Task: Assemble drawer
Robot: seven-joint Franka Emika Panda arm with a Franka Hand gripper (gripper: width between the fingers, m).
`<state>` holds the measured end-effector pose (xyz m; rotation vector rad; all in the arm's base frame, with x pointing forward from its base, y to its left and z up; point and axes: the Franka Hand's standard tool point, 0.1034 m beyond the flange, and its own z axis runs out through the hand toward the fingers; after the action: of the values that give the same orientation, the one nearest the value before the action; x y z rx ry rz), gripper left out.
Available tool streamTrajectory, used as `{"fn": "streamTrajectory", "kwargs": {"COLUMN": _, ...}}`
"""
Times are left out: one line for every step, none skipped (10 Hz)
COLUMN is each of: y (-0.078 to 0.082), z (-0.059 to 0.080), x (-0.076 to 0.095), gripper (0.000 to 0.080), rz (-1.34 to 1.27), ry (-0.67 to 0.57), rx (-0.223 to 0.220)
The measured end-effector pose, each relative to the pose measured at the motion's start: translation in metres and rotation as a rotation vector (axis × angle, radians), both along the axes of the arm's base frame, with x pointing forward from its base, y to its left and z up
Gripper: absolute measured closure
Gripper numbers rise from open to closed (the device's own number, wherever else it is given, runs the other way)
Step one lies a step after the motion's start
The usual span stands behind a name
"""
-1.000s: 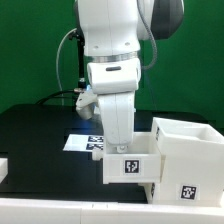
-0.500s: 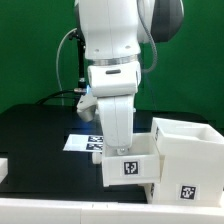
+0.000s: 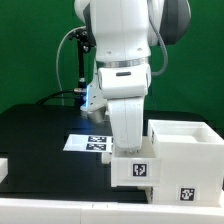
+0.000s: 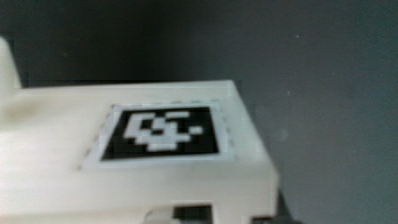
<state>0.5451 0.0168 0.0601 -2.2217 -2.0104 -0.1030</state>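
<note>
One pincer [image 3: 130, 150] down at the drawer [image 3: 133, 170], its fingers nearly closed.

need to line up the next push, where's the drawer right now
In the exterior view the drawer sits low and right of centre, directly under the arm, against the large white housing on its right, with the marker board behind it.
</note>
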Motion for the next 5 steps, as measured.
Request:
{"fn": "streamTrajectory", "kwargs": {"y": 0.003, "z": 0.000, "x": 0.000, "gripper": 0.0763, "rz": 0.001, "ry": 0.000, "rx": -0.001}}
{"fn": "streamTrajectory", "kwargs": {"y": 0.008, "z": -0.001, "x": 0.000, "gripper": 0.0763, "rz": 0.009, "ry": -0.009, "rx": -0.001}}
{"fn": "streamTrajectory", "kwargs": {"y": 0.013, "z": -0.002, "x": 0.000, "gripper": 0.0763, "rz": 0.016, "ry": -0.026, "rx": 0.000}}
{"fn": "streamTrajectory", "kwargs": {"y": 0.013, "z": -0.001, "x": 0.000, "gripper": 0.0763, "rz": 0.019, "ry": -0.028, "rx": -0.002}}
{"fn": "streamTrajectory", "kwargs": {"y": 0.017, "z": 0.005, "x": 0.004, "gripper": 0.0763, "rz": 0.026, "ry": -0.041, "rx": -0.009}}
